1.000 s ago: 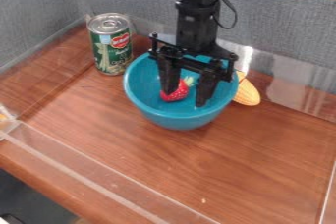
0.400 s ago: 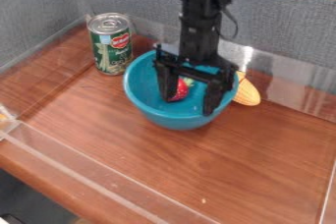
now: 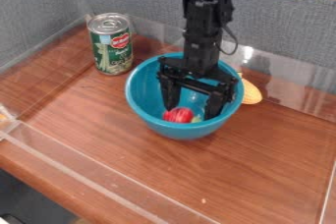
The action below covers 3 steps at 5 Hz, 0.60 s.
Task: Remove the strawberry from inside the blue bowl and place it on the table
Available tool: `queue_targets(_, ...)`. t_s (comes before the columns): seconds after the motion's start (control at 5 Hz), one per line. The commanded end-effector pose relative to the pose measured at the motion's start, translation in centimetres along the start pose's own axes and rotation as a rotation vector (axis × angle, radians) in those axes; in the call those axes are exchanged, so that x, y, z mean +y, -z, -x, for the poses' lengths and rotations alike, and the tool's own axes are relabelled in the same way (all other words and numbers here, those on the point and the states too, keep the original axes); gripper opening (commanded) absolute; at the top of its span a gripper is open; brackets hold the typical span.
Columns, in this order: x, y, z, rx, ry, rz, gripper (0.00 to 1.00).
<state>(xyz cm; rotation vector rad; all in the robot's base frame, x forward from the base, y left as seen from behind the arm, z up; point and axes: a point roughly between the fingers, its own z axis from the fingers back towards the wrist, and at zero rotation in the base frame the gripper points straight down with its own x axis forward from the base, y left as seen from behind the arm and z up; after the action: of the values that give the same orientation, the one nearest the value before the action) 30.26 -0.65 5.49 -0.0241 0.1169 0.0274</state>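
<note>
The blue bowl (image 3: 141,98) stands mid-table on the reddish-brown table (image 3: 79,120). On its floor, towards the front, lies the small red strawberry (image 3: 179,116). My gripper (image 3: 188,110) points straight down inside the bowl and is open. One black finger (image 3: 165,94) stands to the left of the strawberry and the other to its right. The berry lies low between the fingertips, and neither finger is closed on it.
A green can (image 3: 110,43) stands upright to the bowl's back left. An orange-yellow oblong item (image 3: 251,92) lies against the bowl's right side. Clear plastic walls (image 3: 92,174) line the table's edges, with a grey padded wall behind.
The gripper has sunk deeper into the bowl with its fingers still wide apart. The strawberry now shows lower, on the bowl's floor near the front.
</note>
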Motion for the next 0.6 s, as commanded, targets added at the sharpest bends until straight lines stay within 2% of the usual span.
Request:
queue_targets(0.0,-0.2,-0.2,-0.5,-0.033,0.011,-0.002,1.0)
queue_targets(0.2,-0.4,0.9,-0.6,-0.021,0.021,-0.003,1.0)
queue_targets(0.4,-1.2,1.5,0.0,-0.016,0.047,-0.002,1.0)
